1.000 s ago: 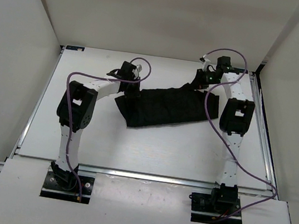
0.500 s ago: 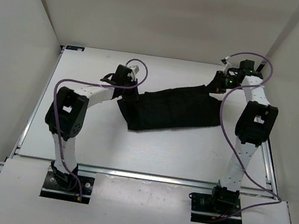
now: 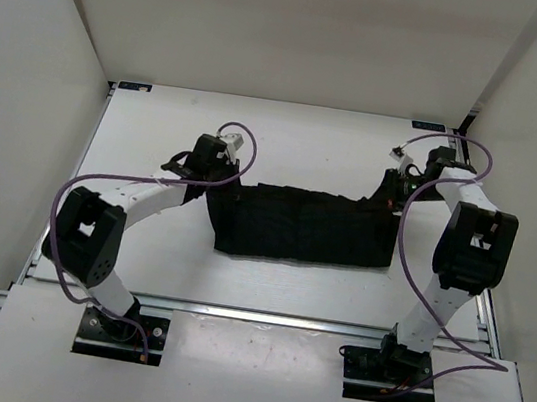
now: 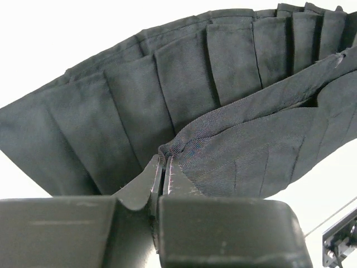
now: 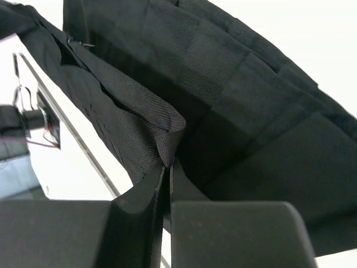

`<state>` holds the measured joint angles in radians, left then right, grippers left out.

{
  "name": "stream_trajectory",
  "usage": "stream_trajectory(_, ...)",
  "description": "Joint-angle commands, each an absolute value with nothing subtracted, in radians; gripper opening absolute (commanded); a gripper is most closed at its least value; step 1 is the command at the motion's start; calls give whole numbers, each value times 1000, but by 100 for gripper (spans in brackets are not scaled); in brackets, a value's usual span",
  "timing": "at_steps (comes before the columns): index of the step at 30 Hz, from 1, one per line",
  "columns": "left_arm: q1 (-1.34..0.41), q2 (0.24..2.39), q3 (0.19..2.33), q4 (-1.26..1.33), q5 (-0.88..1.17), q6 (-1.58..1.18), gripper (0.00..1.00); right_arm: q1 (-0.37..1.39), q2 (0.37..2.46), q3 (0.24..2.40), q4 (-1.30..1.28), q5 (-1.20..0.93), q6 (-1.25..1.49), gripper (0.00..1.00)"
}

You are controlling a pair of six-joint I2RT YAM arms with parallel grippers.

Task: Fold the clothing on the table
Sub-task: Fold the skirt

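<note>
Two pinches are holding the clothing (image 3: 305,227), which is spanning the middle of the table (image 3: 159,124), a little nearer its right edge. The left gripper (image 4: 164,167) is clamping shut on a thin bunched ridge at the garment's left end, and the right gripper (image 5: 167,167) is clamping a similar ridge at the right end. Both bites are looking shallow, so I'm expecting uneven pulling or one arm leading to be the risk, slipping a corner free and letting the pleats (image 4: 184,84) collapse into a skewed fold.
</note>
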<state>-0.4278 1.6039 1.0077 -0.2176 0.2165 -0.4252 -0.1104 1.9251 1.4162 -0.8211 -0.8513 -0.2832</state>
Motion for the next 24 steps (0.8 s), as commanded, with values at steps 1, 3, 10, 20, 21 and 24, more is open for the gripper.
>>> stream_trajectory(1, -425, 1488, 963, -246, 153, -396, 0, -112, 1836, 1394, -804, -822, -377, 0)
stream_trajectory(3, -433, 1448, 933, -227, 153, -406, 0, -114, 1821, 1397, -811, -816, -412, 0)
stream_trajectory(10, -413, 1371, 853, -160, 75, -521, 0, -84, 1816, 1402, -753, -779, -411, 0)
stream_trajectory(20, -330, 1448, 896, -89, 130, -572, 0, -66, 1818, 1373, -684, -775, -284, 0)
stream_trajectory(21, -322, 1468, 910, -83, 133, -575, 0, -74, 1816, 1376, -670, -761, -258, 0)
stream_trajectory(24, -301, 1529, 948, -54, 159, -601, 0, -74, 1824, 1394, -631, -694, -195, 0)
